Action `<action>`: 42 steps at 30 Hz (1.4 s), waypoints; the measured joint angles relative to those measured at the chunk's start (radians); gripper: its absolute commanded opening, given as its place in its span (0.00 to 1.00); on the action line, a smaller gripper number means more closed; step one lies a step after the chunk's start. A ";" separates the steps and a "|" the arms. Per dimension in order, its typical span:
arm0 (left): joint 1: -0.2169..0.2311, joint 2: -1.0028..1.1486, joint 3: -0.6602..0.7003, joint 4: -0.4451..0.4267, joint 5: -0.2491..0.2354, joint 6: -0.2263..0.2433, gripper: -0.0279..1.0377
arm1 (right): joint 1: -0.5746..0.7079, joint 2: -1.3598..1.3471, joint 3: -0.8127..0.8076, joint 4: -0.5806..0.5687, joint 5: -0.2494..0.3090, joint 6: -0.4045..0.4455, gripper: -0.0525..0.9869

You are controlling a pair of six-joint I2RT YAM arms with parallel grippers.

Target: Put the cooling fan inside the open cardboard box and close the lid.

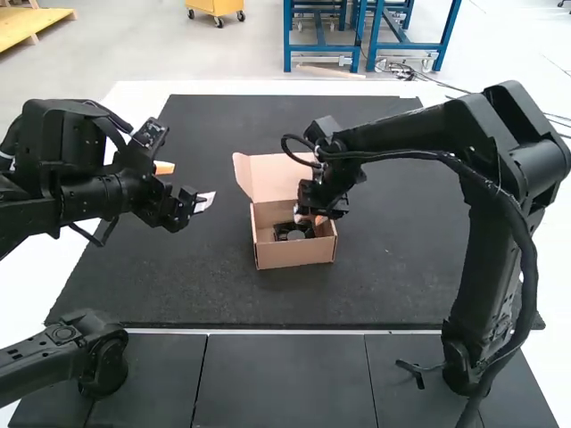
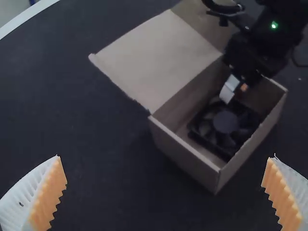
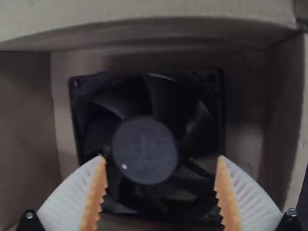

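A white table [image 1: 31, 285] carries a black rubbery mat [image 1: 178, 267]; an open brown cardboard box [image 1: 294, 252] stands mid-mat, lid flap toward 11 o'clock.

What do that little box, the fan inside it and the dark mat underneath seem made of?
The box: matte brown cardboard, judging by its folded edges. The fan: probably moulded black plastic, since its blades and hub show a faint sheen. The mat: dull black, slightly grainy, likely rubber or foam.

Black fan [image 2: 225, 126] flat inside open box [image 2: 192, 156]
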 measured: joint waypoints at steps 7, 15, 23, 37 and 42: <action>0.000 0.003 0.000 0.047 0.000 -0.002 0.93 | -0.032 0.000 0.226 -0.080 -0.051 -0.037 0.66; 0.000 0.130 0.030 0.068 0.000 -0.043 0.93 | -0.089 -0.055 0.305 -0.236 0.025 -0.217 0.81; 0.007 0.274 0.113 0.090 0.002 -0.138 0.93 | -0.139 -0.291 0.109 -0.162 0.113 -0.384 0.92; 0.233 0.415 0.127 0.099 0.024 -0.273 0.93 | -0.154 -0.575 -0.273 0.097 0.169 -0.433 0.92; 0.244 0.429 0.109 0.133 0.028 -0.283 0.93 | -0.156 -0.574 -0.309 0.190 0.169 -0.421 0.92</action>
